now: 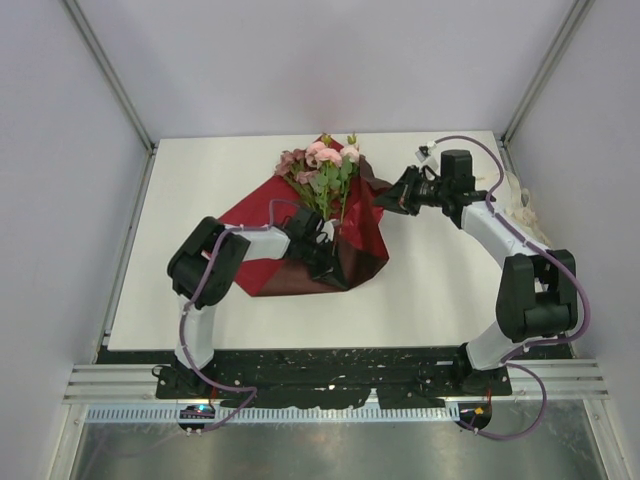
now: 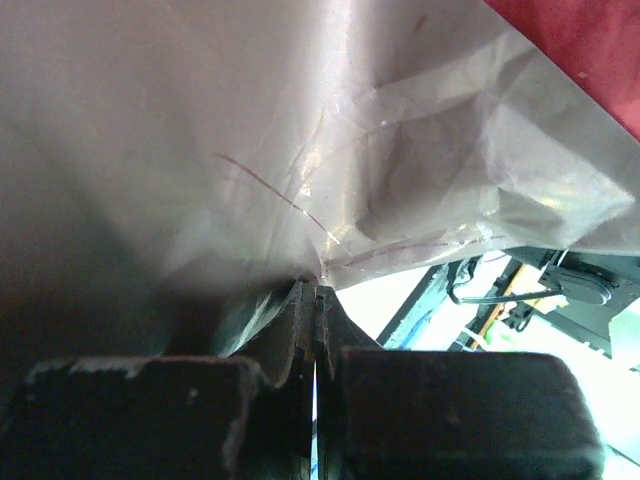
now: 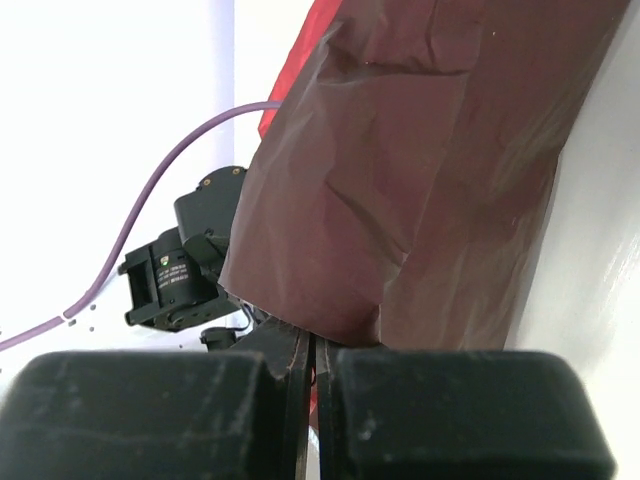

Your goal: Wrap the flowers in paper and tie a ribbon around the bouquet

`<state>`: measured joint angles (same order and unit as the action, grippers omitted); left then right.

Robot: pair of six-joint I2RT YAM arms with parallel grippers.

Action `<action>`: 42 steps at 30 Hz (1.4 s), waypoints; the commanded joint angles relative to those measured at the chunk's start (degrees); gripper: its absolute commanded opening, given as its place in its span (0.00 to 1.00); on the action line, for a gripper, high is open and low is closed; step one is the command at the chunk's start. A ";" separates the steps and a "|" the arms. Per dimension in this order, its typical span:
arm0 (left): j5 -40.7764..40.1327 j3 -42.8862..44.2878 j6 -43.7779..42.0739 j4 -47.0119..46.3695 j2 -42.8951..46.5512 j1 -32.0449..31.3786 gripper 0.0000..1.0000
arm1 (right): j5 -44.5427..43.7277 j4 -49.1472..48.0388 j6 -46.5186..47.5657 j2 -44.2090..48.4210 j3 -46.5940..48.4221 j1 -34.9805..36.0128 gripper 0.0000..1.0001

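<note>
Since both arms hold the paper (image 1: 262,225) by thin pinches only, the chief risk is at those two edges. The left gripper (image 1: 322,243) is closed tight on the sheet at its near edge, clear of the stem ends. The right gripper (image 1: 392,197) is clamped on the right-hand flap, which its wrist view shows lifted and folded off the table (image 1: 200,200). If the arms draw apart or one moves faster than the other, the sheet could tear between them or slide out of a jaw. If the flap comes across too low, it could drag the flowers (image 1: 325,175) sideways or crush the blooms, and the stems could roll off the centre line so the cone closes crooked.

The flowers lie on the paper at the middle of the table, toward the far side. Their long axis runs near to far, leaning slightly, with pink blooms pointing to the far edge and stems trailing toward the arms. The sheet sits as a diamond, one corner behind the blooms.

A pale tangle at the table's right edge may be the ribbon (image 1: 524,205), but it is too small to be sure.
</note>
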<state>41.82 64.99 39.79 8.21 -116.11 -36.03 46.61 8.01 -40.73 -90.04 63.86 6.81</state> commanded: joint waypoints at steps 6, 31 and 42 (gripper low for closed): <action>-5.26 -0.83 -2.00 -4.70 14.84 0.61 0.55 | -1.43 -0.37 1.44 -0.84 -0.13 0.40 0.06; -6.06 -1.89 -13.35 11.14 13.20 18.28 0.21 | -1.08 -5.81 -5.49 -2.59 0.66 4.79 0.06; -6.49 -0.66 -12.63 9.46 8.01 17.93 0.00 | -2.40 -23.73 -22.19 -9.00 0.13 13.30 0.06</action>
<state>34.57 62.50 26.81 19.35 -106.15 -17.89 44.82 -4.73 -54.08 -96.40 63.68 16.58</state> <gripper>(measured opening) 0.011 0.064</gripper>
